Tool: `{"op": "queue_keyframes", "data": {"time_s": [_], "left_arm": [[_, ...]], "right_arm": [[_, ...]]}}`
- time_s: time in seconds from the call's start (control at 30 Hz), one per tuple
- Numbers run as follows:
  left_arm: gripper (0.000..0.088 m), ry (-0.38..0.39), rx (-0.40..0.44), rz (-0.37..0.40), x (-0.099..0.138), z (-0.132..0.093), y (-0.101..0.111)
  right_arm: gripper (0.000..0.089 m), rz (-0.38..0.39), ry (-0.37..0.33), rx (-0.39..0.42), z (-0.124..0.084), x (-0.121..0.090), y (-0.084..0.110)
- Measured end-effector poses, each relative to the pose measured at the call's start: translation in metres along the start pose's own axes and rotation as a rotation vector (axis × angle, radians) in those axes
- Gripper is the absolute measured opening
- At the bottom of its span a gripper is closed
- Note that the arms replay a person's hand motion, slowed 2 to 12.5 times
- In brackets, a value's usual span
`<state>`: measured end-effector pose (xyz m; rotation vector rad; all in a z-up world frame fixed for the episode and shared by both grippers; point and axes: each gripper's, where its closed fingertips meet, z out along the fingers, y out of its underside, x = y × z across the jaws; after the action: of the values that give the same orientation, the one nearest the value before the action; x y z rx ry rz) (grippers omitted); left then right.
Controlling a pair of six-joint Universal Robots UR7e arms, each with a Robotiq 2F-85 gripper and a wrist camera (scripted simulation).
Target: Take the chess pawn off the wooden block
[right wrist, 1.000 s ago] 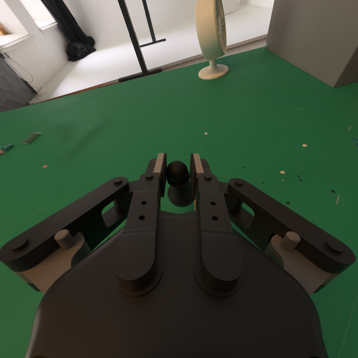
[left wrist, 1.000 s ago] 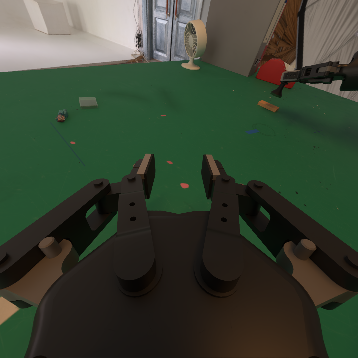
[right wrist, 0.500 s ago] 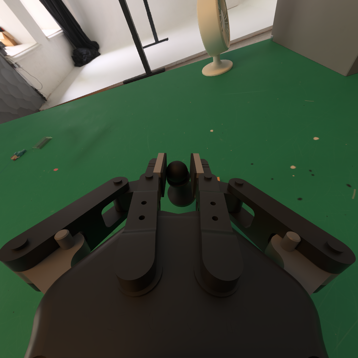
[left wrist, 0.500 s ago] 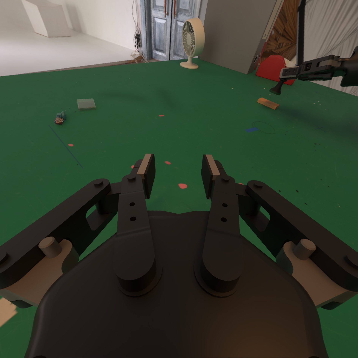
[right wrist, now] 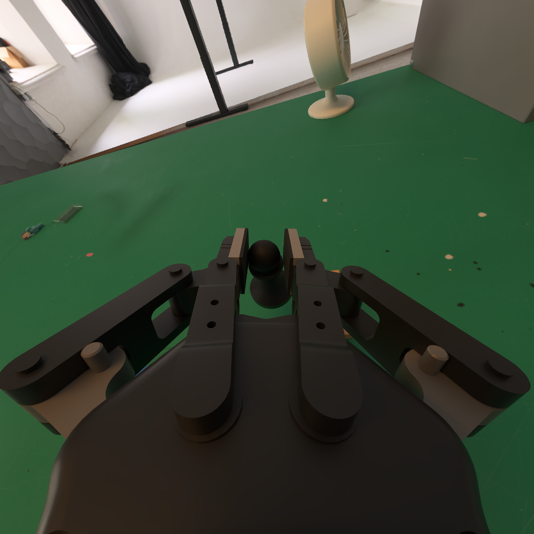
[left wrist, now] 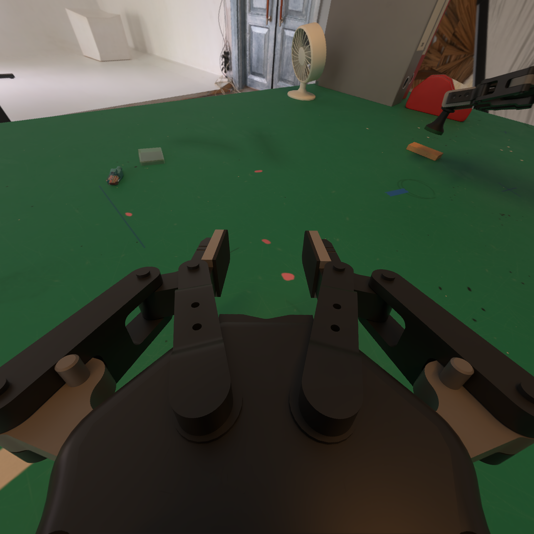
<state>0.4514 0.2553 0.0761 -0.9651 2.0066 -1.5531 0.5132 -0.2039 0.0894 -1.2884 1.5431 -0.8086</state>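
Our right gripper [right wrist: 265, 254] pinches the black chess pawn [right wrist: 264, 257] by its round head, pads flat on either side, so the flared base hangs free below. In the left wrist view the pawn [left wrist: 436, 124] hangs in the air, clear of the wooden block [left wrist: 424, 151], an orange-brown slab with a sloped face lying on the green mat [left wrist: 260, 196]. We judge the lift-off done, with only a set-down remaining. Our left gripper [left wrist: 265, 260] hovers spread and empty over the speckled mat. A cream desk fan [left wrist: 305, 60] stands at the far edge.
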Motion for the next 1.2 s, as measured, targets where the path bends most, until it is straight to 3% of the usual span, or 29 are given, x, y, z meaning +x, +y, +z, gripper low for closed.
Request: {"op": "queue_keyframes", "data": {"time_s": [0.37,0.73,0.93,1.2], "left_arm": [[0.0506,-0.012,0.001,-0.046,-0.007,-0.001,0.000],[0.0626,-0.004,-0.019,-0.104,-0.010,-0.001,0.003],[0.0676,-0.042,-0.022,-0.093,-0.019,-0.003,0.003],[0.0663,-0.113,-0.031,-0.071,-0.034,-0.008,0.002]], "right_arm": [[0.0219,-0.007,-0.051,-0.008,0.004,-0.021,0.001],[0.0219,0.016,-0.139,-0.019,0.011,-0.050,0.004],[0.0219,0.024,-0.185,-0.023,0.014,-0.068,0.006],[0.0219,0.023,-0.243,-0.029,0.016,-0.092,0.008]]}}
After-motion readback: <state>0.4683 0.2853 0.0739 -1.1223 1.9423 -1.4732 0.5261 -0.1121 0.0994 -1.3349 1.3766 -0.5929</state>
